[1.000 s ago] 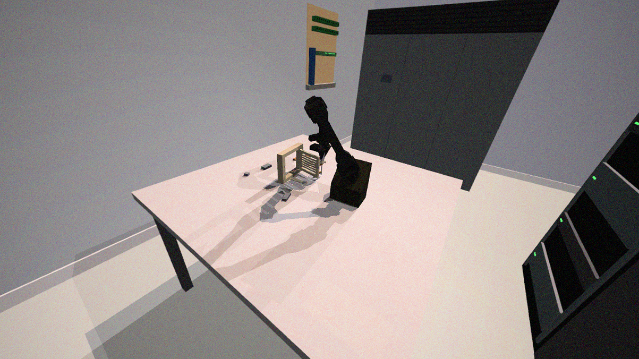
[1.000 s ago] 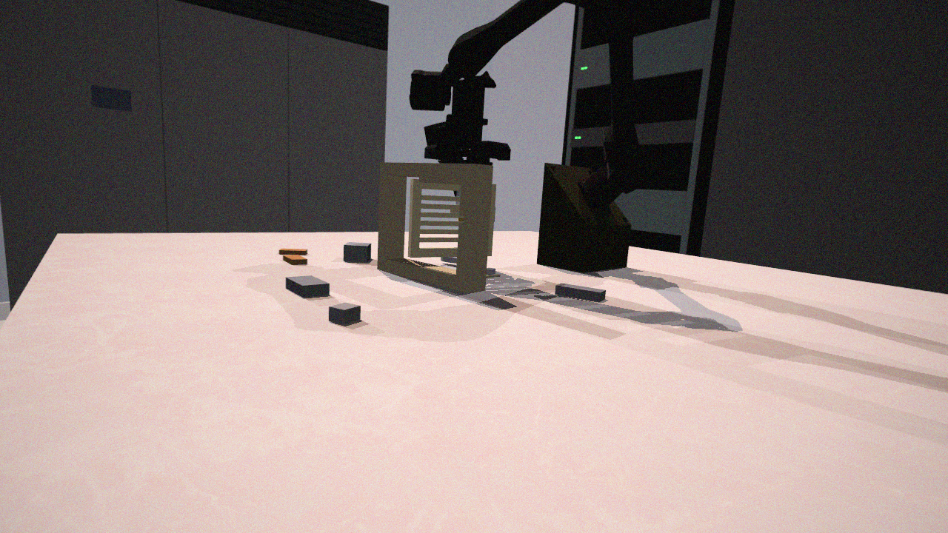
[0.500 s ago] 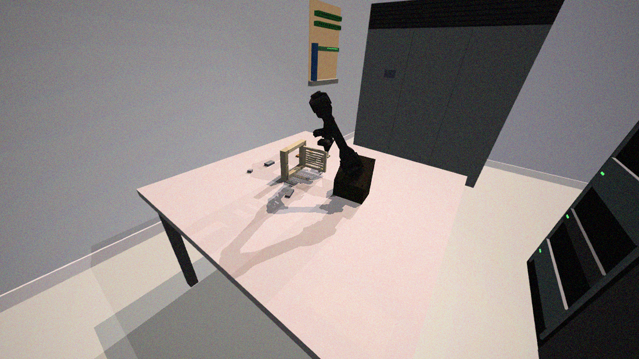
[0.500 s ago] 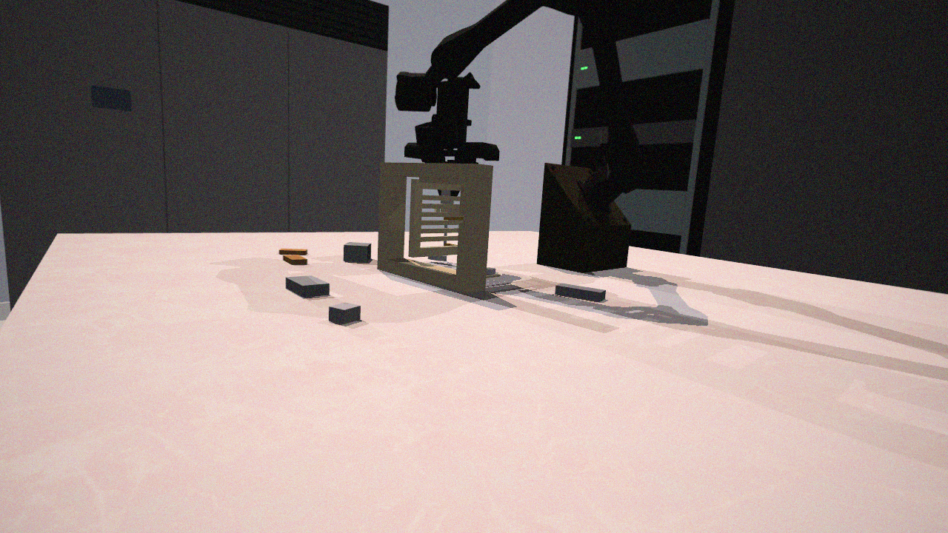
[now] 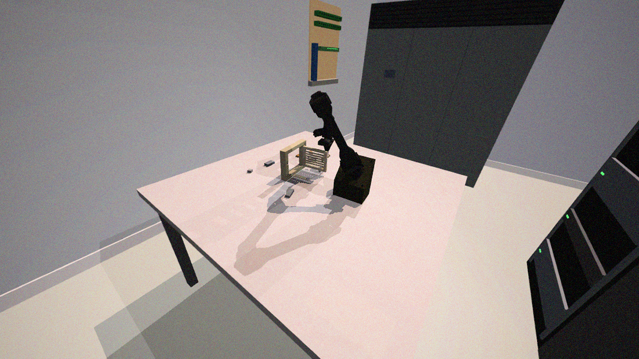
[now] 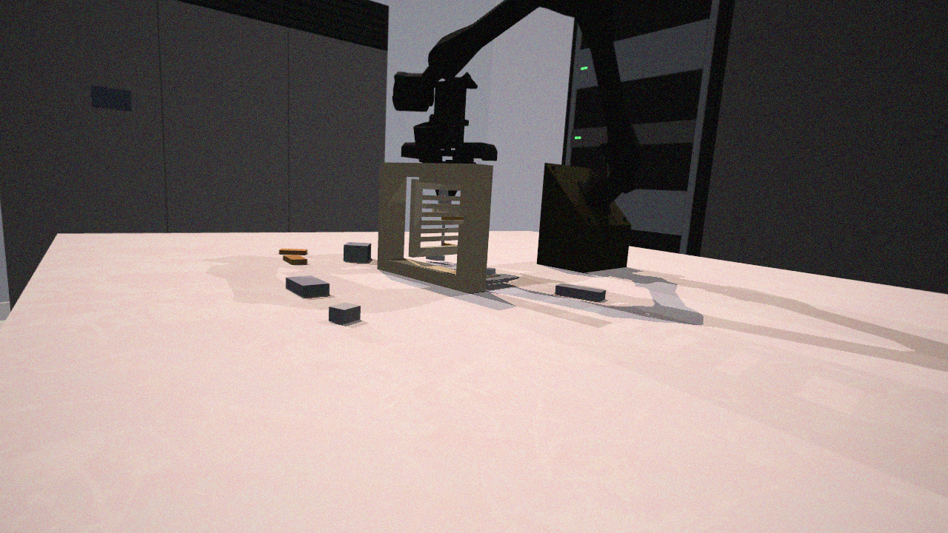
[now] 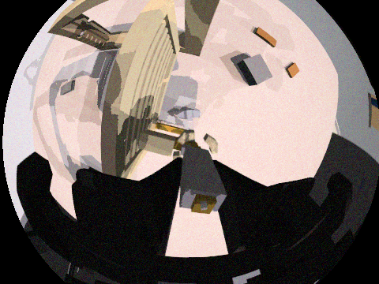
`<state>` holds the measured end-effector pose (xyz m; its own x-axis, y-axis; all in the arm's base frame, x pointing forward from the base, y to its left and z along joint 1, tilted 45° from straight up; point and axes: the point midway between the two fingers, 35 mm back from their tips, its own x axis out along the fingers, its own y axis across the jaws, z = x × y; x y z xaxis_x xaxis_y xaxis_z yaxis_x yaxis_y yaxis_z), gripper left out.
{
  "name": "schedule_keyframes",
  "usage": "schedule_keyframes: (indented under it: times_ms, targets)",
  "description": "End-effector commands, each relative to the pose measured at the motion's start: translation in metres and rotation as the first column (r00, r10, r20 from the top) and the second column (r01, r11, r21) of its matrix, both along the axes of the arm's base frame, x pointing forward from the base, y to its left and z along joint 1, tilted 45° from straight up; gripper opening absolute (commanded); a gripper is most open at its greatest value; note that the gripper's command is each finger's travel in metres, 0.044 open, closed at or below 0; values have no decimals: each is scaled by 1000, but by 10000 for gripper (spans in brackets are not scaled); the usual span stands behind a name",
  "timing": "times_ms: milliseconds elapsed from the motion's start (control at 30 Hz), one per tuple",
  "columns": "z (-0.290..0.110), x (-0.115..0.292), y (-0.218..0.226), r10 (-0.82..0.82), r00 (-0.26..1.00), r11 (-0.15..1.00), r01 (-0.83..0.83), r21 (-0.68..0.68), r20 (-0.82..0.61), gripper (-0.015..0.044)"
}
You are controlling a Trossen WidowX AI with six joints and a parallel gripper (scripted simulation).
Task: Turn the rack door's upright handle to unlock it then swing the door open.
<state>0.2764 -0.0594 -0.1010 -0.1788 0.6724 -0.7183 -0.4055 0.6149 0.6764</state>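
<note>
- Gripper (image 5: pixel 327 148) (image 6: pixel 445 192) (image 7: pixel 196 163): closed on the upright handle (image 7: pixel 199 167), a grey block held between its two fingers. In the exterior view, the fingertips show through the frame opening, behind the slats.
- Rack door (image 5: pixel 326 161) (image 6: pixel 415 218) (image 7: pixel 130 55): swung out of its frame (image 5: pixel 284 165) (image 6: pixel 474 232) (image 7: pixel 197 28), on the side of the arm base (image 5: pixel 352 191) (image 6: pixel 563 252). The exact opening angle cannot be read.
- Frame: upright on the counter (image 5: pixel 380 275) (image 6: pixel 398 431) (image 7: pixel 257 126). In the exterior view, its post and top bar partly screen the door and fingers.
- Tall dark block (image 6: pixel 357 252) (image 7: pixel 258 69): standing near the frame, on the side away from the arm base.
- Two orange strips (image 6: pixel 292 252) (image 7: pixel 266 36): lying flat beyond the tall block, close to each other.
- Flat dark block (image 5: pixel 269 163) (image 6: pixel 307 286) and small dark block (image 5: pixel 249 170) (image 6: pixel 344 313): on the counter, outside the frame, apart from each other.
- Long dark block (image 5: pixel 288 193) (image 6: pixel 581 292) (image 7: pixel 68 87): flat, on the opposite side of the frame from the orange strips.
- Arm base: on the counter, clear of the frame.
- Equipment rack (image 6: pixel 719 132): in the background, with green indicator lights.
</note>
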Motion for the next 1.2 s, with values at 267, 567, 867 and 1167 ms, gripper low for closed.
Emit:
schedule_keyframes:
  times_ms: [267,567,867,1167]
  targets:
    - [-1,1,0,7,1000,1000,-7,2,4,280]
    - [7,4,-9,6,1000,1000,-6,1,4,280]
    - [18,7,-19,5,1000,1000,-5,0,3,280]
    - [29,10,-30,4,1000,1000,-4,-1,2,280]
